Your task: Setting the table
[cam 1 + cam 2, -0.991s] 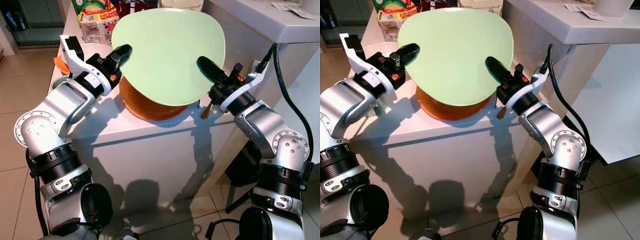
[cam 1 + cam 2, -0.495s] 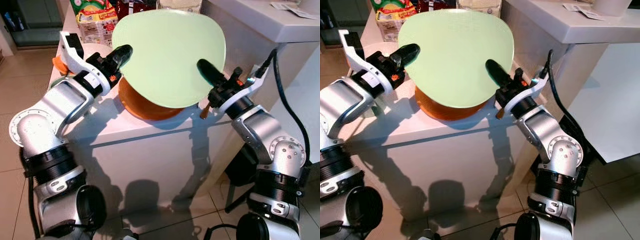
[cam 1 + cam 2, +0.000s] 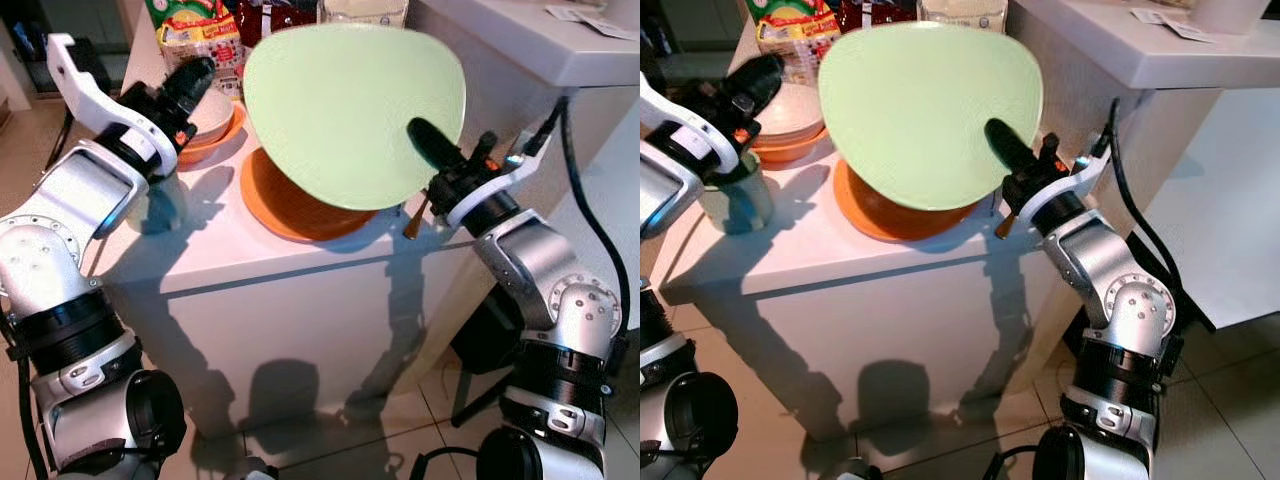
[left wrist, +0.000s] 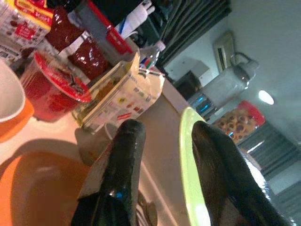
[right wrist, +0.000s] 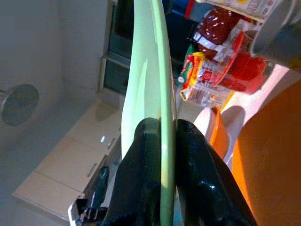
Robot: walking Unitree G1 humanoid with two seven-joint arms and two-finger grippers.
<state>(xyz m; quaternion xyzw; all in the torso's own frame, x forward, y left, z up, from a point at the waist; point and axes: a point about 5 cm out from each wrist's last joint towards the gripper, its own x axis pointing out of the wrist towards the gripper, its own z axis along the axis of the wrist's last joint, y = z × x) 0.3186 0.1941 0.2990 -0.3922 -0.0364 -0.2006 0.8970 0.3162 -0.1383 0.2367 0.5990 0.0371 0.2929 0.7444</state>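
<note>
A pale green plate [image 3: 350, 100] stands tilted on edge above an orange plate [image 3: 285, 205] that lies on the white counter [image 3: 250, 265]. My right gripper [image 3: 428, 145] is shut on the green plate's right rim, and in the right wrist view the rim [image 5: 157, 70] runs between its black fingers [image 5: 143, 155]. My left gripper [image 3: 195, 75] hangs open to the left, apart from the green plate, over a white bowl [image 3: 215, 112] nested in an orange bowl. The left wrist view has both fingers [image 4: 122, 155] spread with nothing between them.
Food packets [image 3: 195, 25] and a red cup [image 4: 56, 87] crowd the counter's back. A clear glass [image 3: 735, 195] stands at the left under my left arm. A brown handle [image 3: 412, 220] pokes out below the right gripper. A higher white worktop [image 3: 520, 40] borders the right.
My left gripper has let go of the green plate's left rim and drawn back to the left over the bowls. The right gripper still holds the plate, which has shifted slightly right.
</note>
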